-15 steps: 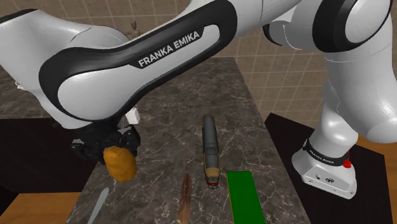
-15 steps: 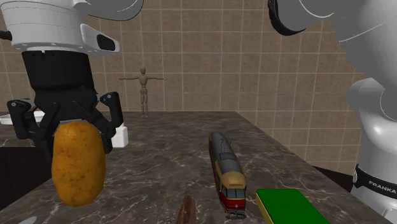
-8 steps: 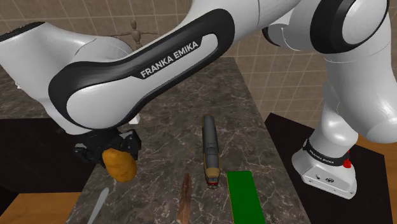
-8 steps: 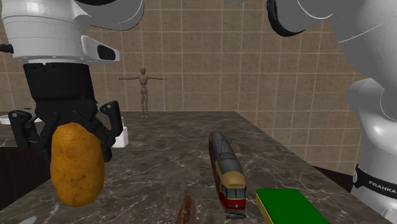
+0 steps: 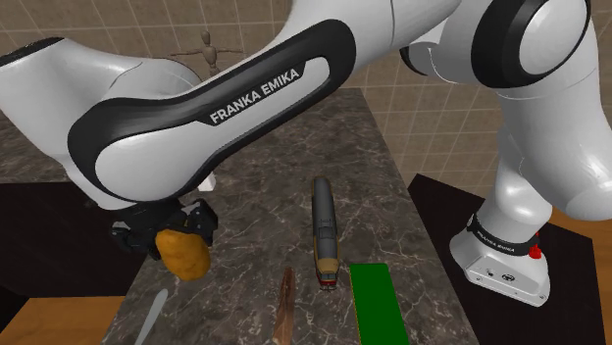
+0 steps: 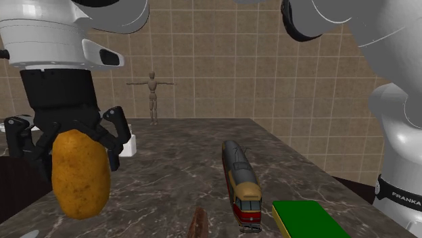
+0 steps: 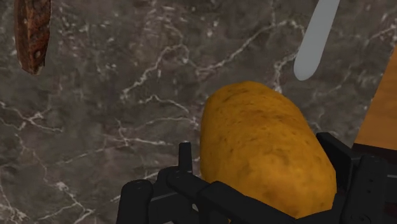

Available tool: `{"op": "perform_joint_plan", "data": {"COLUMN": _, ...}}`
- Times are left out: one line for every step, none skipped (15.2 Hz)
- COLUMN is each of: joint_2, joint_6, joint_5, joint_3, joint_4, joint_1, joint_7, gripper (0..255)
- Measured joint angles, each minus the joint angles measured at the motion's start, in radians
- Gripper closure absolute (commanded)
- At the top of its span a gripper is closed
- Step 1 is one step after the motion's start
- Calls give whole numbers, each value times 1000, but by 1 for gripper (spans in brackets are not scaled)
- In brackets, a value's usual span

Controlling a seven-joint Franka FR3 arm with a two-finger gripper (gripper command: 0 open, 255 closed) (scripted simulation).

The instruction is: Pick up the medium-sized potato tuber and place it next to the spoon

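Wrist view: the jaws are clenched on the potato, which hangs just beside the spoon, above the bench; it has sunk slightly lower toward the spoon, so release seems near.

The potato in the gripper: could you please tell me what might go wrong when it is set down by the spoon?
1. The gripper clasps the potato near its upper end, so most of it hangs below; it may slip or tilt.
2. The spoon lies near the edge of the counter; a rounded potato released there might roll off or knock the spoon.
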Motion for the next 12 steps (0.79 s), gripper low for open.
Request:
{"op": "perform_joint_plan", "data": {"joint_2": -8, "joint_6": 6, "joint_5": 2, "joint_3": 1, "joint_4": -14, "joint_1": -3, "joint_7": 1, "gripper": 0}}
{"op": "perform_joint_plan", "data": {"joint_2": -16, "joint_6": -3, "joint_5": 4, "joint_3": 2, "joint_4": -17, "joint_1": -4, "joint_7": 0, "gripper": 0}}
{"op": "perform_joint_plan", "data": {"joint_2": -16, "joint_6": -26, "joint_5": 6, "joint_3": 3, "joint_4": 2, "joint_1": -2, "joint_7": -2, "gripper": 0}}
{"op": "perform_joint_plan", "data": {"joint_2": -17, "joint_6": -52, "joint_5": 7, "joint_3": 4, "joint_4": 23, "joint_1": 1, "joint_7": -3, "gripper": 0}}
{"op": "perform_joint_plan", "data": {"joint_2": -18, "joint_6": -76, "joint_5": 8, "joint_3": 5, "joint_4": 45, "joint_1": 6, "joint_7": -2, "gripper": 0}}
{"op": "perform_joint_plan", "data": {"joint_2": -16, "joint_6": -94, "joint_5": 9, "joint_3": 5, "joint_4": 64, "joint_1": 7, "joint_7": -5, "gripper": 0}}
{"op": "perform_joint_plan", "data": {"joint_2": -14, "joint_6": -103, "joint_5": 9, "joint_3": 5, "joint_4": 75, "joint_1": 9, "joint_7": -6, "gripper": 0}}
{"op": "perform_joint_plan", "data": {"joint_2": -13, "joint_6": -107, "joint_5": 9, "joint_3": 5, "joint_4": 79, "joint_1": 9, "joint_7": -6, "gripper": 0}}
{"op": "perform_joint_plan", "data": {"joint_2": -13, "joint_6": -110, "joint_5": 9, "joint_3": 5, "joint_4": 82, "joint_1": 10, "joint_7": -6, "gripper": 0}}
{"op": "perform_joint_plan", "data": {"joint_2": -13, "joint_6": -110, "joint_5": 9, "joint_3": 5, "joint_4": 82, "joint_1": 9, "joint_7": -7, "gripper": 0}}
{"op": "perform_joint_plan", "data": {"joint_2": -14, "joint_6": -111, "joint_5": 9, "joint_3": 5, "joint_4": 82, "joint_1": 9, "joint_7": -7, "gripper": 0}}
{"op": "perform_joint_plan", "data": {"joint_2": -14, "joint_6": -111, "joint_5": 9, "joint_3": 5, "joint_4": 82, "joint_1": 9, "joint_7": -7, "gripper": 0}}
